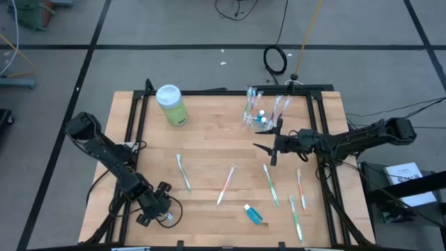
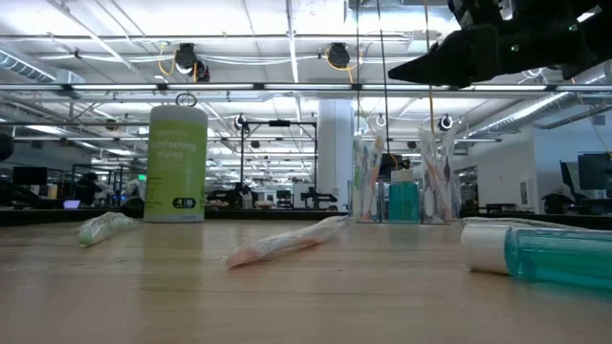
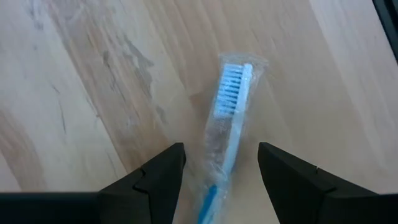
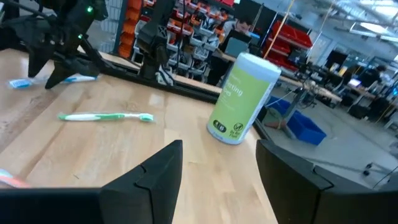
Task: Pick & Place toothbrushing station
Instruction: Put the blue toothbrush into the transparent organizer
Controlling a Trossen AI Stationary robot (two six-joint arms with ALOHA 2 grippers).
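Observation:
A blue toothbrush (image 3: 233, 93) in a clear wrapper lies flat on the wooden table near its near left corner. My left gripper (image 1: 159, 208) points down over it, open. Its two fingers (image 3: 161, 174) stand on either side of the handle without touching it. At the far middle of the table, clear cups (image 1: 259, 115) stand with several toothbrushes upright in them. My right gripper (image 1: 268, 148) hovers level over the middle of the table, open and with nothing between its fingers. It points toward the table's left.
A light-green canister (image 1: 172, 104) with a white lid stands at the far left. Loose toothbrushes lie across the middle: a green one (image 1: 183, 172), a pink one (image 1: 225, 185), and several more to the right. A blue mouthwash bottle (image 1: 254, 214) lies near the front edge.

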